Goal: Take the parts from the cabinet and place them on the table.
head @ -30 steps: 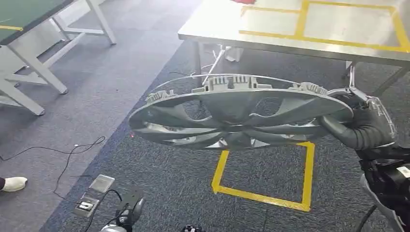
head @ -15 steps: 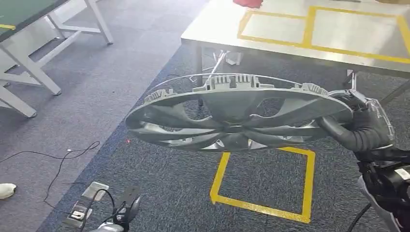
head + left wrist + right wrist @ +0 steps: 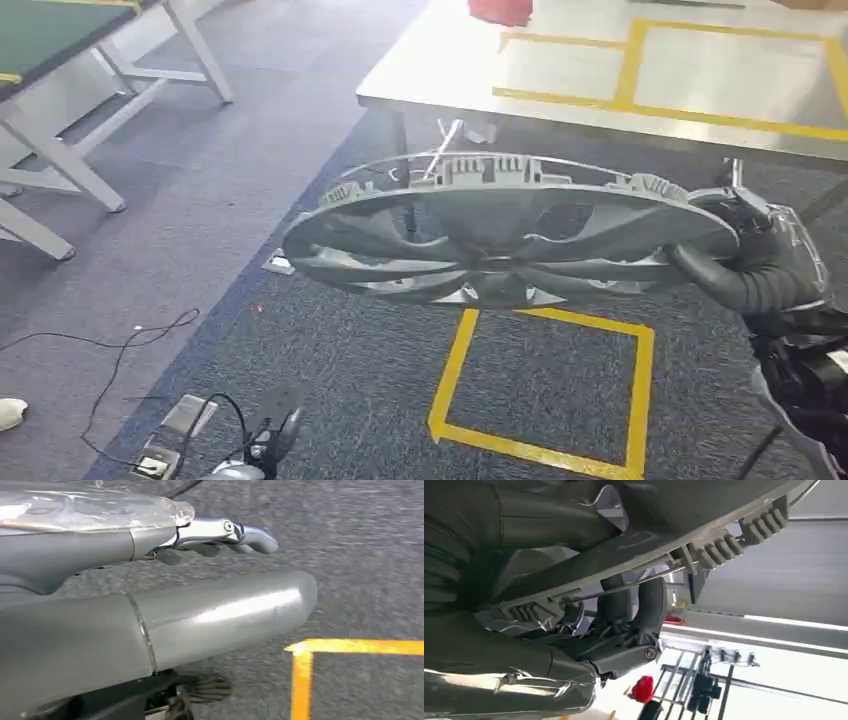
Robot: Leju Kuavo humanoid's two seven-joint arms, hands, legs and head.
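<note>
A large grey wheel cover hangs flat and level in the air, above the carpet and in front of the steel table. My right hand grips its right rim. In the right wrist view the dark fingers curl over the wheel cover's ribbed edge. My left hand hangs low over the carpet with its thumb and fingers stretched out and nothing in it.
Yellow tape outlines mark the steel table, and a red object stands at its far edge. A yellow tape square is on the carpet below. White table legs stand at left. Cables and a floor socket lie at lower left.
The whole view has shifted a little, so the camera moved; the table now looks slightly nearer. The wheel cover stays level in my right hand's grip.
</note>
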